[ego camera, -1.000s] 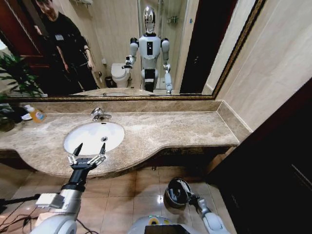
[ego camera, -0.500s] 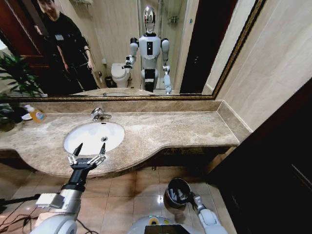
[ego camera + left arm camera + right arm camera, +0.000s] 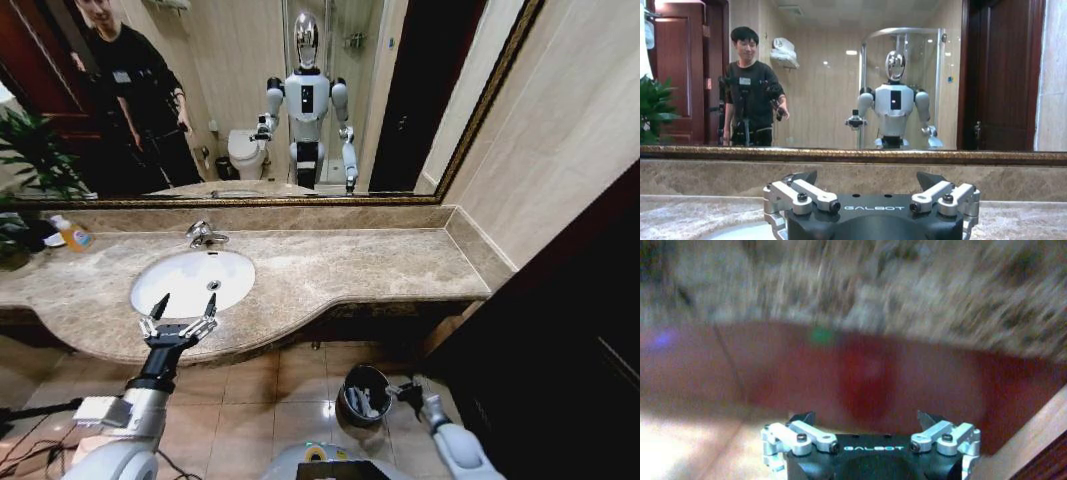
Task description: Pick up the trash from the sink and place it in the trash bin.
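The sink (image 3: 190,282) looked bare and pale trash (image 3: 360,402) lay in the trash bin (image 3: 365,393), so little seemed left. Both the left gripper (image 3: 180,318) and right gripper (image 3: 867,421) were splayed, grasping nothing.

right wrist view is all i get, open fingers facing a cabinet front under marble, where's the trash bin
Observer: The trash bin stands upright on the floor tiles below the counter, just beside the right gripper.
Operator: anything inside it
Observer: Yes, pale bits of trash lie at its bottom.
Operator: and the left arm
Observer: The left gripper hovers open at the counter's front edge, just before the sink.
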{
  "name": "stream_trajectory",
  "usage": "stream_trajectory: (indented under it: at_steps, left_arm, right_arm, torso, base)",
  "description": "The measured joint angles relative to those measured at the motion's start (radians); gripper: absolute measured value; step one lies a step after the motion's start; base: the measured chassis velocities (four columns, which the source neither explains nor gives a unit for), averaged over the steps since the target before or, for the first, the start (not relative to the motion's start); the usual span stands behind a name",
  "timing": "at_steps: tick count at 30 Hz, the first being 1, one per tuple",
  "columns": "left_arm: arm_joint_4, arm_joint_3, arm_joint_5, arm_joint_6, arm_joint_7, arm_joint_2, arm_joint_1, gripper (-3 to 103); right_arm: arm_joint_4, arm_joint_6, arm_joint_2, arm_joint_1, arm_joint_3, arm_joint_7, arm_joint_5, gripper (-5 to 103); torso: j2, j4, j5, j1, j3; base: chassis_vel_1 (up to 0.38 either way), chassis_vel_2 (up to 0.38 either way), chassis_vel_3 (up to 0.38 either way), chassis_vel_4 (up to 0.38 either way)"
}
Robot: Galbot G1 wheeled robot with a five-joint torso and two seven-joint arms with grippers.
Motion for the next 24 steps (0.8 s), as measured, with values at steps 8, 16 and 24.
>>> stream_trajectory:
  at_steps: [8, 16, 24]
  left_arm:
    - [0.0, 0.0, 0.0, 0.0, 0.0, 0.0, 0.0, 100]
    - [0.0, 0.0, 0.0, 0.0, 0.0, 0.0, 0.0, 100]
    - [0.0, 0.0, 0.0, 0.0, 0.0, 0.0, 0.0, 100]
  right_arm:
    - [0.288, -0.024, -0.042, -0.075, 0.084, 0.1, 0.143, 100]
    - [0.49, 0.003, -0.033, -0.143, 0.145, 0.105, 0.235, 100]
    - [0.632, 0.037, 0.021, -0.147, 0.135, 0.104, 0.266, 100]
  torso:
    - [0.0, 0.0001, 0.0001, 0.0, 0.0]
    - [0.0, 0.0, 0.0001, 0.0, 0.0]
    - [0.0, 0.0001, -0.0001, 0.0, 0.0]
  base:
    - [0.0, 0.0, 0.0, 0.0]
    - [0.0, 0.0, 0.0, 0.0]
    - [0.0, 0.0, 0.0, 0.0]
